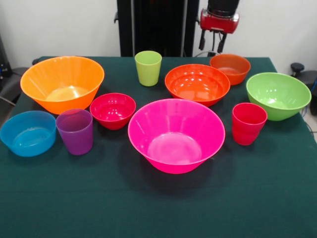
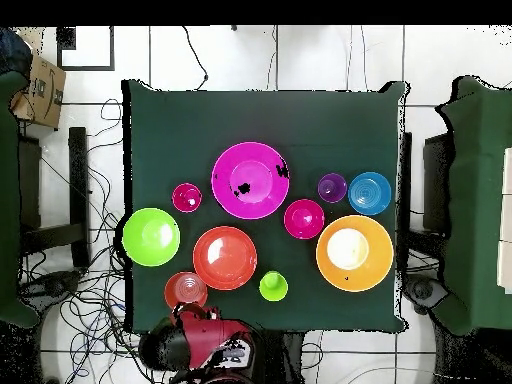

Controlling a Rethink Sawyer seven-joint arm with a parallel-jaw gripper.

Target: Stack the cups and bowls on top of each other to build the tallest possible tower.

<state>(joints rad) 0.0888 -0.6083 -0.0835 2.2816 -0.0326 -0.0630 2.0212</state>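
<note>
All pieces stand apart on the green table (image 1: 148, 208), none nested. The wide pink bowl (image 1: 176, 134) is empty at the centre. The yellow-orange bowl (image 1: 62, 82) is far left, with the blue bowl (image 1: 28, 133), purple cup (image 1: 75, 131) and small red bowl (image 1: 113, 109) near it. The lime cup (image 1: 148, 68), orange-red bowl (image 1: 197, 83) and small orange bowl (image 1: 230, 67) stand at the back. The green bowl (image 1: 278, 94) and red cup (image 1: 248, 124) are on the right. My gripper (image 1: 210, 48) hangs open and empty above the back edge, beside the small orange bowl.
The black pedestal (image 1: 156, 25) stands behind the table. In the overhead view, the red arm (image 2: 205, 340) sits over the table's bottom edge. Cables (image 2: 90, 300) lie on the floor, green-covered tables (image 2: 480, 200) flank the table and a cardboard box (image 2: 40, 90) is at the upper left.
</note>
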